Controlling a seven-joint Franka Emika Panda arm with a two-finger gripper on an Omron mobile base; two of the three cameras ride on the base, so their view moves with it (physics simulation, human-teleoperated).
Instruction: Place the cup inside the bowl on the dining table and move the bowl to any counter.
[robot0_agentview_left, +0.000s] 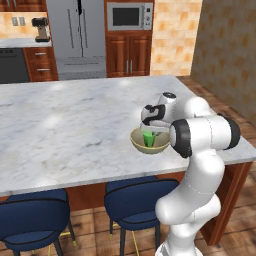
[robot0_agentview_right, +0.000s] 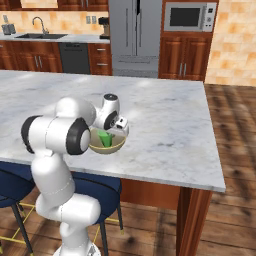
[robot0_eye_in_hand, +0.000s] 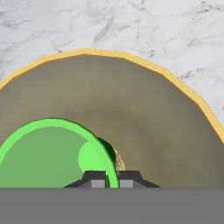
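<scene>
While arm bends low over bowl (robot0_agentview_left: 150, 145), claw (robot0_eye_in_hand: 112, 177) apparently pinches cup (robot0_eye_in_hand: 52, 155) rim inside.

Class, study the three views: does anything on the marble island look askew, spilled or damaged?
Only one thing: the cup leans tilted inside the bowl, its rim pinched by the shut jaws of the gripper. Nothing is spilled or broken on the dining table.

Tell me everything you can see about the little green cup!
The cup is small, bright green, smooth and handleless, open at the top and apparently empty. It sits inside the wide tan bowl, toward one side, on the marble dining table. It leans a little in the base views. The gripper is shut on its rim, one fingertip inside, one outside.
</scene>
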